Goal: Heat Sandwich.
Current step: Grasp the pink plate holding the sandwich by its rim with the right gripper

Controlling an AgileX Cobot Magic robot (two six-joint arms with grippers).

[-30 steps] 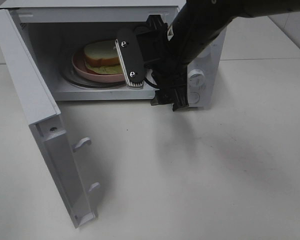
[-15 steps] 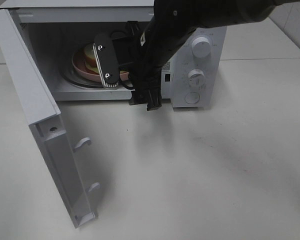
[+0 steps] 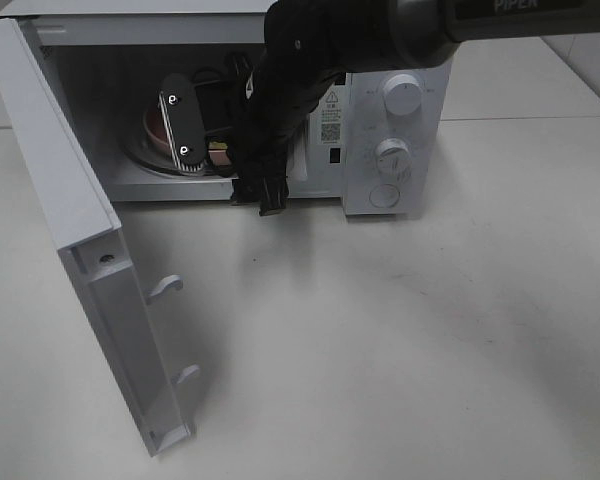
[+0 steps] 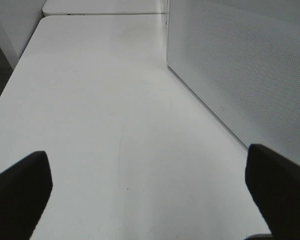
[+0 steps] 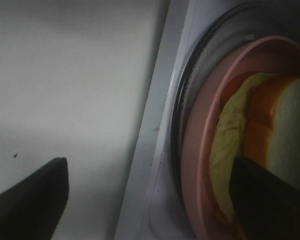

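Across the last second the right arm was carried from the right side of the microwave (image 3: 395,190) opening to its left side. The upper knob (image 3: 401,96) it had hidden was uncovered, while the sandwich (image 5: 277,120), plainly seen before, was almost wholly screened in the high view. In the right wrist view the sandwich was shown lying on the pink plate (image 5: 200,150), which rested on the glass turntable (image 5: 182,100) inside the cavity. The right gripper (image 5: 149,197) was spread wide and nothing was pinched in it: one finger was seen over the plate and the other over the desk (image 3: 380,350) outside the sill. The loading step was judged not yet complete, with a shift of the plate to the right, withdrawal, closing of the door (image 3: 70,200) and setting of a knob judged to remain. The left gripper (image 4: 150,195) was also held spread and empty, low over the desk beside the perforated side wall of the microwave. Room was limited at the opening: the cavity roof lay just above the arm, the sill and plate rim just beneath the gripper, and the open door stood out to the left. Bare desk was left in front of the microwave, so a retreat toward the front was judged the freest path before the door could be swung.
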